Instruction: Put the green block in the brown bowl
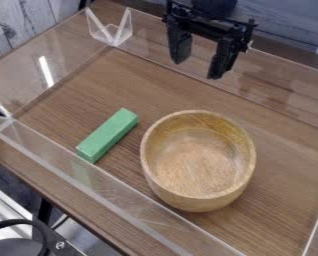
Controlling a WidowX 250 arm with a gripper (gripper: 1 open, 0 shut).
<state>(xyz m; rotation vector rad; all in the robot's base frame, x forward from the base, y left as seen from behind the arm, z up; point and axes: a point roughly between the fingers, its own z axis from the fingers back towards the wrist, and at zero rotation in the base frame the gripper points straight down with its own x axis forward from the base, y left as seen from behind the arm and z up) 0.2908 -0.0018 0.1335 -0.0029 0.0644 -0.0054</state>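
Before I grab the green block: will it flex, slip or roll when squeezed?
The green block looks like a solid bar with straight edges, so it is probably stiff. It lies flat on the table on a broad face, so it is unlikely to roll. Its matte surface should hold reasonably well.

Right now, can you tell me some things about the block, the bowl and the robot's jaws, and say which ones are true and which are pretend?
1. The green block lies inside the brown bowl. False: it lies on the table to the left of the bowl.
2. The bowl has nothing in it. True.
3. The gripper holds the block. False: its jaws are open and hold nothing, up near the back of the table.
4. The block is green and shaped like a long bar. True.
5. The bowl is made of blue plastic. False: it is light brown and looks wooden.
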